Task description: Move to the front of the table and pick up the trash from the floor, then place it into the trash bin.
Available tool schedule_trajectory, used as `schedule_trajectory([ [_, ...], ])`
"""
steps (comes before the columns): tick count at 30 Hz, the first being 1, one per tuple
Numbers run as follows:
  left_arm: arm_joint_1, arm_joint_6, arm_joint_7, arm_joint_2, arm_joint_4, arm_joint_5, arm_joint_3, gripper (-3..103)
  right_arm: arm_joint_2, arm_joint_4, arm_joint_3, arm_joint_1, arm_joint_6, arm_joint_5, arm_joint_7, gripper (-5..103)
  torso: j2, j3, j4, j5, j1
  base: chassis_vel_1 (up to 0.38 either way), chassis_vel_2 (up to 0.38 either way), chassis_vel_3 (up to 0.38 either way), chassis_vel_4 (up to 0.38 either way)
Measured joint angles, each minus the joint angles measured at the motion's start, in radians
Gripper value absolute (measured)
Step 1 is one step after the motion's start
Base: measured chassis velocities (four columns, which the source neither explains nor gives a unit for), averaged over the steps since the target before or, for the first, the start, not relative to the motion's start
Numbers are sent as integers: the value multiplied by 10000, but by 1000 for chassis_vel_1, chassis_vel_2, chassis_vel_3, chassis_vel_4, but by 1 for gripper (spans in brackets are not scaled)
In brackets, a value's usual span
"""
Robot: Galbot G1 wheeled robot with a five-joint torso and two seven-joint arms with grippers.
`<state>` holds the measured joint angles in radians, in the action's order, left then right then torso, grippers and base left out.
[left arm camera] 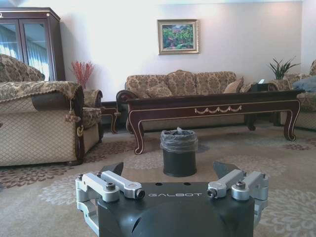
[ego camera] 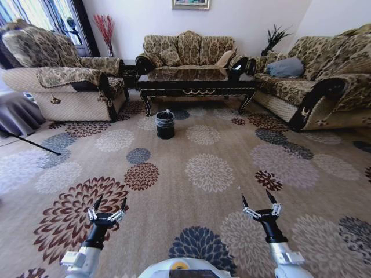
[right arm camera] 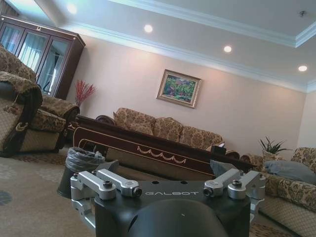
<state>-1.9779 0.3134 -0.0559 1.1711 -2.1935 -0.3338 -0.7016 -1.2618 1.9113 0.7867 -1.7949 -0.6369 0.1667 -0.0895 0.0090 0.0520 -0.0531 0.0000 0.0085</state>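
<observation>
Bin [ego camera: 165,124]: one; table [ego camera: 197,84]: one

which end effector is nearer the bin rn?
Left, slightly. The left end effector sits back and left of the bin; the right end effector is back and farther right.

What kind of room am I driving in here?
A furnished living room, it seems: patterned sofas around a dark coffee table, a flower-medallion carpet, and a framed painting on the wall. A small black trash bin stands before the table.
</observation>
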Motion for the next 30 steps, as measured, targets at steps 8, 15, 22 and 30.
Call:
schedule_trajectory([
  [8, 0, 0, 0, 0, 0, 0, 0, 100, 0, 0, 0, 0, 0, 0, 0, 100, 215, 196, -1, 0, 15, 0, 0, 0, 0],
  [15, 0, 0, 0, 1, 0, 0, 0, 100, 0, 0, 0, 0, 0, 0, 0, 100, 547, 512, -1, 0, 23, 0, 0, 0, 0],
  [22, 0, 0, 0, 0, 0, 0, 0, 100, 0, 0, 0, 0, 0, 0, 0, 100, 799, 741, 0, 0, 47, 0, 0, 0, 0],
  [30, 0, 0, 0, 0, 0, 0, 0, 100, 0, 0, 0, 0, 0, 0, 0, 100, 1173, 1063, 0, 0, 104, 0, 0, 0, 0],
])
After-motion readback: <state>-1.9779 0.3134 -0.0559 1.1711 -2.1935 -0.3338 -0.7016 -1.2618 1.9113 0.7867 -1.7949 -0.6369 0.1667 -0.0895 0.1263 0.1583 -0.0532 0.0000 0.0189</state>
